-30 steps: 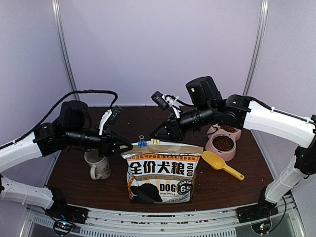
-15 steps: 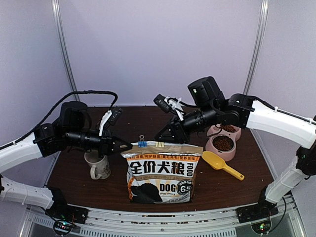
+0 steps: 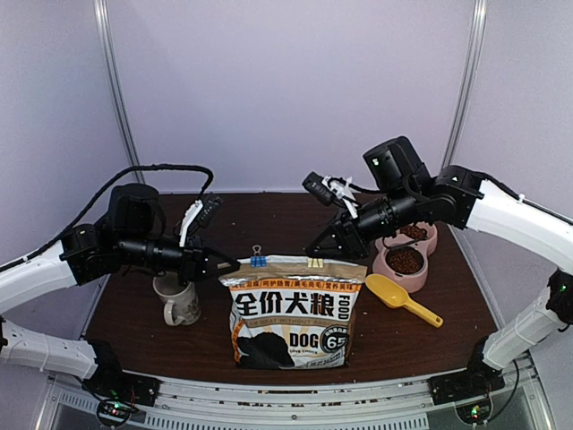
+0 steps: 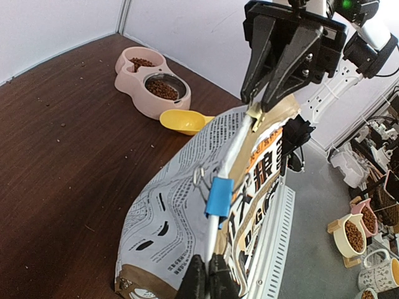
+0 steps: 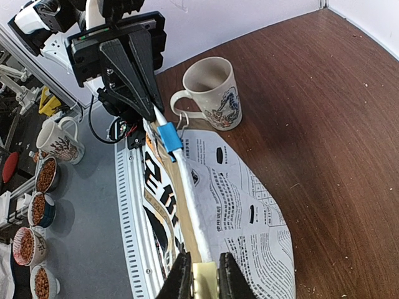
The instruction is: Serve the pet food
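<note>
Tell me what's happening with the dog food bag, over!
Left fingers shut on dog food bag top corner. Right fingers shut on pale yellow clip. Bag upright, clipped at the top. Blue clip on top edge.

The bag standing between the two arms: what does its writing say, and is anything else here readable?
"全价犬粮": big black characters across the front of the paper bag.
"FOOD": upright, right of those characters.
"DOG": lower front.
"65": round badge beside it, somewhat blurred.
"呵护肠胃", "美毛亮毛", "营养美味": on the orange top strip.
Back-panel fine print: too small to read.
Mug: a picture only, no words readable.
</note>
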### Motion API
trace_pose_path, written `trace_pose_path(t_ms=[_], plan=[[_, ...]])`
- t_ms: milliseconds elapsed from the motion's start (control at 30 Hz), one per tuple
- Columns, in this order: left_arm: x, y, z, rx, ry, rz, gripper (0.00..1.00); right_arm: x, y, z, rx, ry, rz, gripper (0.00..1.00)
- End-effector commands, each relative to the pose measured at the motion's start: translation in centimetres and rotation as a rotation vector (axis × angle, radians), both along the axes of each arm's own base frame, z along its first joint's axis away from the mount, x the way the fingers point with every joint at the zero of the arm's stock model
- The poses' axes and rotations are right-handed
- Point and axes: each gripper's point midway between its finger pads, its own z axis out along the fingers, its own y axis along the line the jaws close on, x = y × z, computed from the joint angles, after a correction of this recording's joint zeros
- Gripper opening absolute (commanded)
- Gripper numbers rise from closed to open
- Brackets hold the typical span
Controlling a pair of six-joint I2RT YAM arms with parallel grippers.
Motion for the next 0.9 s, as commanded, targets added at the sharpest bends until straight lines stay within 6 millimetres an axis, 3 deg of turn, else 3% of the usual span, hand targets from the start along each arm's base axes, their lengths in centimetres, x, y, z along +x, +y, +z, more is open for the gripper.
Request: trace_pose_path(t_ms=[0,300,767,800,867], plan=[[0.7,0.3,0.5,-0.006,-0.031,0.035,0.00,-0.4,-1.9,-1.3,-0.083,0.015,0.007,0.00],[0.7,0.3,0.5,-0.005,-0.031,0.034,0.00,-0.1,-3.0,-1.1,-0.103,0.007,0.007,0.00],[0.8,0.2,0.8,-0.006,-0.036,0.031,0.00,-0.2,-3.1,-1.0,-0.101,0.007,0.027,0.00],[0.8,0.1,0.9,-0.006,-0.035,0.028,0.00,-0.2,-3.1,-0.9,-0.096,0.003,0.025,0.01],[0.7,0.0,0.9,-0.007,-0.035,0.023,0.12,-0.1,-3.0,-0.6,-0.083,-0.004,0.019,0.19]])
